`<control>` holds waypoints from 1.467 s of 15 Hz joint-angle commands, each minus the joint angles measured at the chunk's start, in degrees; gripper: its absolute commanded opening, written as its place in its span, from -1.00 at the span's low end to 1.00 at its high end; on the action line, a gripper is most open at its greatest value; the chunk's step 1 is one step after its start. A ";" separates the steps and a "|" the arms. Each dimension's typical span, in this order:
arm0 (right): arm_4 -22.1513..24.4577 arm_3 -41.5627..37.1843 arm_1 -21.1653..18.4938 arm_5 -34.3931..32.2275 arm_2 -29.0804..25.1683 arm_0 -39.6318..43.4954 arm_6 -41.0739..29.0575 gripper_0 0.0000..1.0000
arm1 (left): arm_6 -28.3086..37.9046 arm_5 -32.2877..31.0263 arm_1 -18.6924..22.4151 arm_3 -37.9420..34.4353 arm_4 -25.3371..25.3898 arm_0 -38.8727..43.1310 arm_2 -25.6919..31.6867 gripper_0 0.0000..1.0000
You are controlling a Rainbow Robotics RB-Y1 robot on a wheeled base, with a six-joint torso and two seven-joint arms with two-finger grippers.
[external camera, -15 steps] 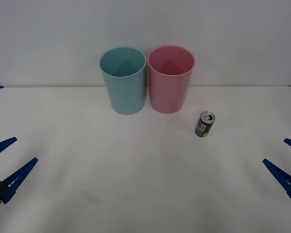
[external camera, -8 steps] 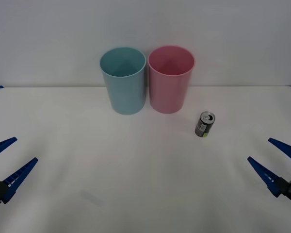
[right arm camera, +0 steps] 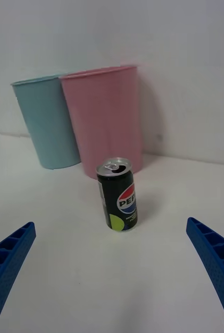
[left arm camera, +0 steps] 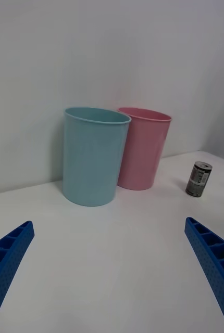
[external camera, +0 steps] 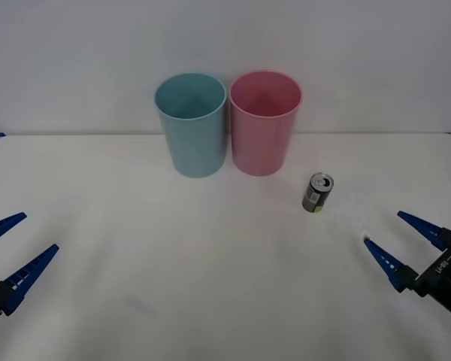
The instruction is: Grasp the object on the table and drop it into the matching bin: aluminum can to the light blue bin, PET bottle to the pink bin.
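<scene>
Right gripper (external camera: 397, 238) open and aimed at the aluminum can (external camera: 317, 192); left gripper (external camera: 15, 246) open and parked at the robot's left.

The can stands upright on the white desk (external camera: 210, 263), silver top up, ahead of the right gripper's spread blue fingers (right arm camera: 8, 260) and roughly on the line between them, well apart from both tips. Beyond the can, farther from those fingers, stand the pink bin (external camera: 264, 122) and the light blue bin (external camera: 191, 124), upright side by side, perhaps just touching, though the narrow gap between them is hard to read. The pink bin is the nearer of the two to the can. From the left wrist, that arm's spread fingers (left arm camera: 211, 260) frame both bins ahead, with the can off toward the right gripper's side, far from the tips.
</scene>
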 commanded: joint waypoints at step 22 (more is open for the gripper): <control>6.49 10.75 9.06 20.36 8.74 -14.76 8.30 1.00 | 0.00 0.00 0.00 0.00 0.00 0.00 0.00 1.00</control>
